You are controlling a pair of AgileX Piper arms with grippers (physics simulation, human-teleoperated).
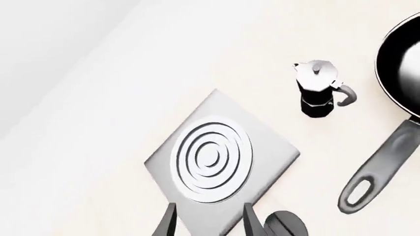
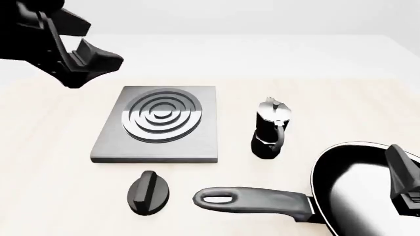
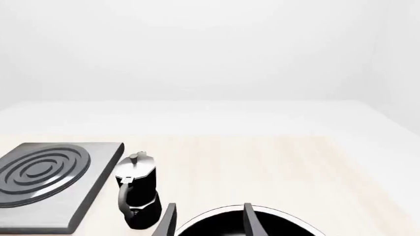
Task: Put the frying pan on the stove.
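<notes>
Right hand [image 3: 206, 223] open above frying pan [image 3: 246, 225] rim.

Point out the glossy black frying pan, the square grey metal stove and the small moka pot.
Glossy black frying pan [image 2: 253, 198], front view, on its handle.
Square grey metal stove [image 2: 162, 115], front view, burner centre.
Small black-and-silver moka pot [image 2: 268, 132], front view, lower body.

Legible markings: none are showing in any view. The stove [image 2: 196, 142] is presenting only its raised rings (no lettering), the frying pan [image 2: 354, 191] is carrying no brand on bowl or handle, the moka pot [image 2: 269, 129] is displaying a plain body, and the knob [image 2: 148, 192] is bearing no numerals or dial marks.
</notes>
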